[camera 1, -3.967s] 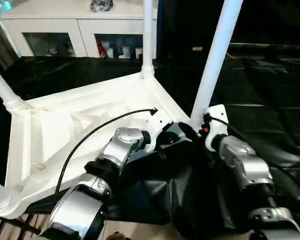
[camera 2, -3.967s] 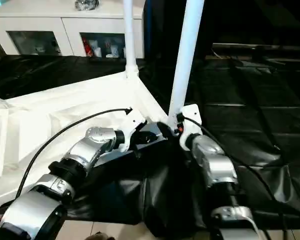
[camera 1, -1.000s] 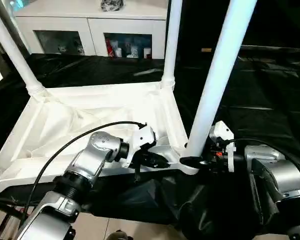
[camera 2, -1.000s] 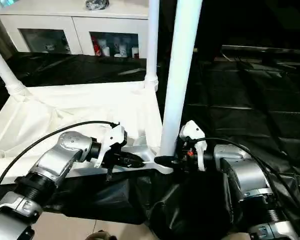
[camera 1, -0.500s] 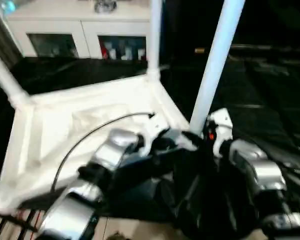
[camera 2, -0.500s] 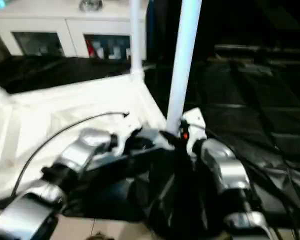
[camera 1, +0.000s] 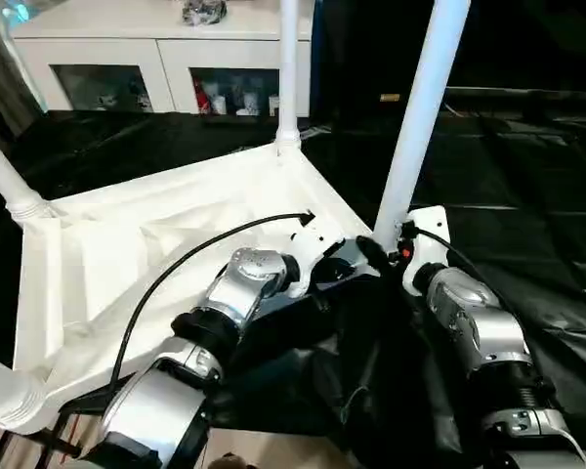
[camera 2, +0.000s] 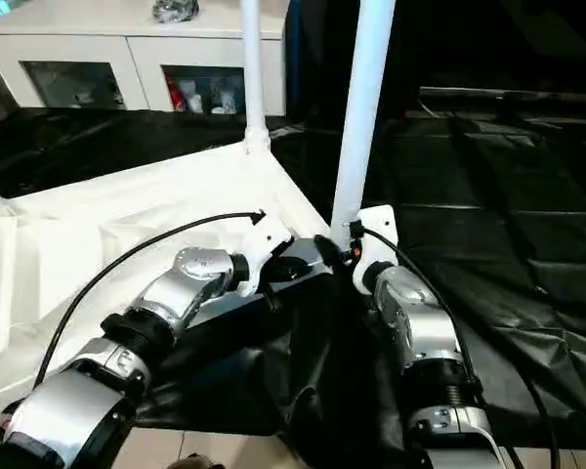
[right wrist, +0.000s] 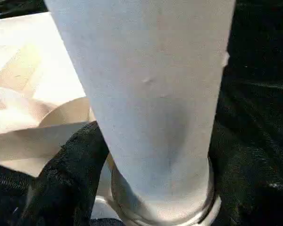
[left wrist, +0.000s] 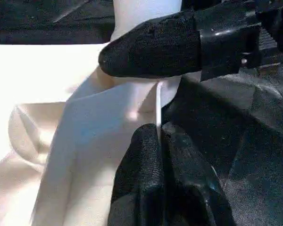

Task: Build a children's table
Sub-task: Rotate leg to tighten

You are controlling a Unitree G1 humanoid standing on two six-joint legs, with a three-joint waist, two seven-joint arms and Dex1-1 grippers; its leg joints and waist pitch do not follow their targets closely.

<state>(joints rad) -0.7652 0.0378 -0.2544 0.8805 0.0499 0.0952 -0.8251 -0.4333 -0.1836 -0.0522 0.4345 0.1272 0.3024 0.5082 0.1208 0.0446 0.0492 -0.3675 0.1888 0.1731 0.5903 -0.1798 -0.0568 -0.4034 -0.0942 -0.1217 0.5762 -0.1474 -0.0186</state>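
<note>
Both forearms reach toward twelve o'clock. Left end effector (left wrist: 159, 141), pressed together, pinches the tabletop (camera 1: 127, 244) rim; right end effector (camera 1: 376, 256), spread, brackets the near leg (camera 1: 415, 117).

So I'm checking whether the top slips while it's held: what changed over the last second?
The tabletop has turned on the black cloth, and its corner with the near leg has swung away from the robot. Both hands went with it. The left hand stays shut on the rim, the right hand stays at that leg's foot, and the legs stay upright.
</note>
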